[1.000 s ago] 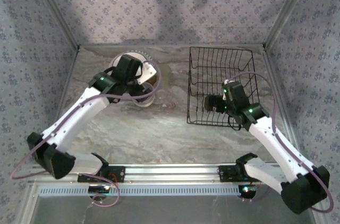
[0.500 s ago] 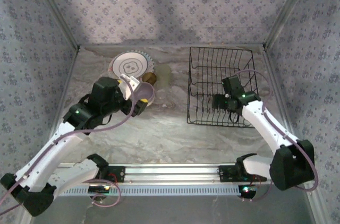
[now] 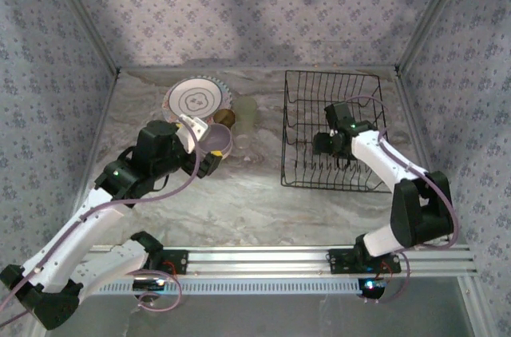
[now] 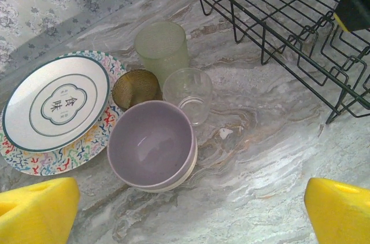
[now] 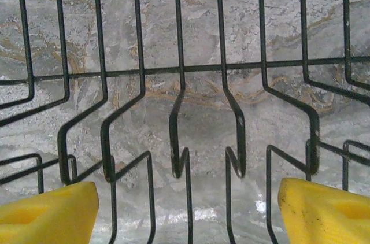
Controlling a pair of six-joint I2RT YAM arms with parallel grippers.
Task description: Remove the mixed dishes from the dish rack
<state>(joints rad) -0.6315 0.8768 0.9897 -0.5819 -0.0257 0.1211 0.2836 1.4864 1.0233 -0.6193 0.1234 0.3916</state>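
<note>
Two arms reach inward: the left gripper (image 4: 191,212) hovers at eleven o'clock, jaws wide and empty, near the lilac bowl (image 4: 151,145), with plates (image 4: 55,102) at its ten o'clock. The right gripper (image 5: 188,209), elbow folded, hangs spread and empty inside the dish rack (image 3: 297,113) at one o'clock.

Evidently a robotics test cell dressed up as a kitchen corner, not a real home. Boxed in on three sides by panels (image 3: 239,9) in a lilac floral print, held by bare aluminium posts (image 3: 421,29). Edged at the front with an aluminium rail (image 3: 263,259) bearing two robot arms (image 3: 80,229). Laid with a marble-look surface (image 3: 239,193). Stocked kitchen-fashion with a black wire dish rack (image 3: 331,73), plates (image 4: 55,102), a lilac bowl (image 4: 151,143) and cups (image 4: 162,44).
</note>
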